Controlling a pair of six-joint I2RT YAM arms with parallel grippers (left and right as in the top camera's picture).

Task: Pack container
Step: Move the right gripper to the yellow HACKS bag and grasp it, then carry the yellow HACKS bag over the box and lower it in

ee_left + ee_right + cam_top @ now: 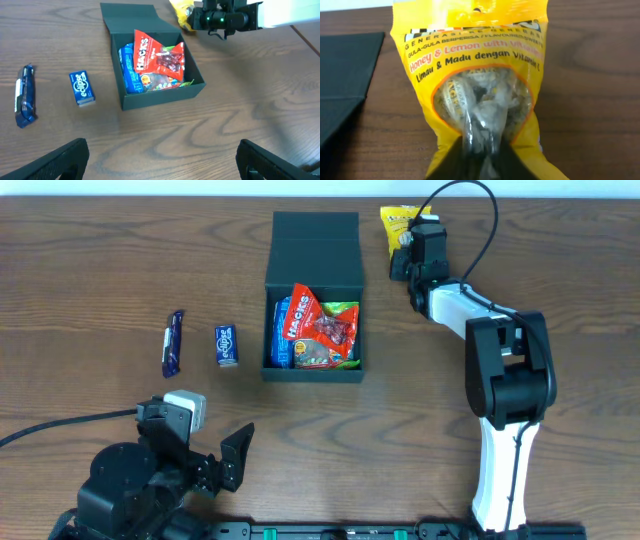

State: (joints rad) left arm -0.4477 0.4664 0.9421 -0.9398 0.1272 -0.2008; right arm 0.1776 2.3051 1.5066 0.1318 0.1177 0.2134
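Right wrist: right hand [481, 152] tight on yellow sweet bag [475, 70].

- Right arm [457, 305]: glossy white links joined by bulky black joint housings [510, 370].
- A thin black cable [478, 205] arcs off its wrist, where small green lights [209, 19] glow.
- Left arm [125, 485]: all black, with a pale grey-white block [186, 408] and a black lead [60, 426].
- Its fingers [60, 160]: matte black wedges.
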